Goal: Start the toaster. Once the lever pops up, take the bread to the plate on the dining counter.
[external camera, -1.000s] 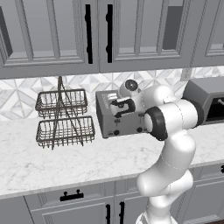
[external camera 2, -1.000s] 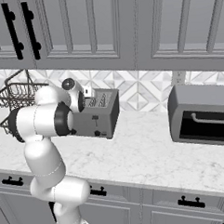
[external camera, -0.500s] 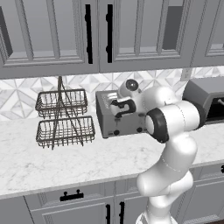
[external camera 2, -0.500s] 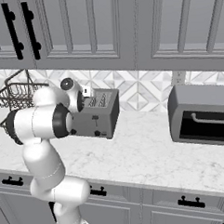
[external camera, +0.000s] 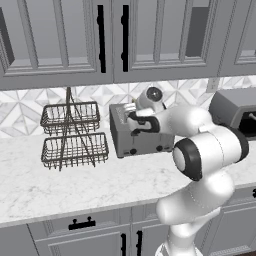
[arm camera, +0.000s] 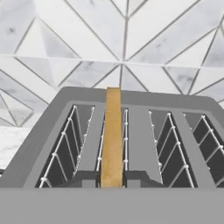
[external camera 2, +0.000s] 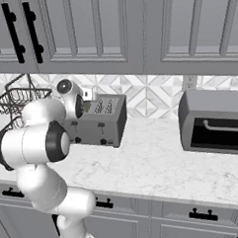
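Early in the task: bread not yet carried to the plate.
The bread (arm camera: 113, 135) stood in a slot of the toaster (external camera: 141, 137); the tool (external camera: 131, 116) held it between its closed fingers.

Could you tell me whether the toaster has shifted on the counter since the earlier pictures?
No. The toaster sits in the same spot, just right of the wire basket rack, as before.

One toaster (external camera: 141, 134), one bread (arm camera: 112, 136) slice, one two-tier wire basket (external camera: 74, 135)
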{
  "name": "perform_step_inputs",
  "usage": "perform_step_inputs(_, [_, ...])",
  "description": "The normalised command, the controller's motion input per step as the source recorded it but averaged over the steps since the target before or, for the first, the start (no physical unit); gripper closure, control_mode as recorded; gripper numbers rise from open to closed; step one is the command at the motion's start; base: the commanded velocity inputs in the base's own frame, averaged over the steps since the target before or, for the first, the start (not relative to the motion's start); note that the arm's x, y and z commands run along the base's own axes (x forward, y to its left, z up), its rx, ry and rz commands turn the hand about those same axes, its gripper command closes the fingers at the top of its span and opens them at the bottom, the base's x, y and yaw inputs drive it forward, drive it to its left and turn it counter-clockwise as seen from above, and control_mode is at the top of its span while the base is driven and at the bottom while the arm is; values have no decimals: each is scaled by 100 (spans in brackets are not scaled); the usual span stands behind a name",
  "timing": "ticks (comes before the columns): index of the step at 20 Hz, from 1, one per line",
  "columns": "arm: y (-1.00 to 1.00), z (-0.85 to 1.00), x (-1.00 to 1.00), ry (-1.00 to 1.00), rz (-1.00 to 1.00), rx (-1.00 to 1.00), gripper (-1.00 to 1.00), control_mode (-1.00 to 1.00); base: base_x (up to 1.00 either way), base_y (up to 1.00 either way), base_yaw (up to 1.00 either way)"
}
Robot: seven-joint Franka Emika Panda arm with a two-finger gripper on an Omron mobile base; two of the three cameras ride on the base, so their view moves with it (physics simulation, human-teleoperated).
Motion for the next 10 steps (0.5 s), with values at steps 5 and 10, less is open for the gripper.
perform_step_inputs(5, [0, 34, -25, 0, 0, 0, 100, -100, 0, 0, 0])
perform_step_inputs(10, [0, 14, -34, 0, 0, 0, 100, -100, 0, 0, 0])
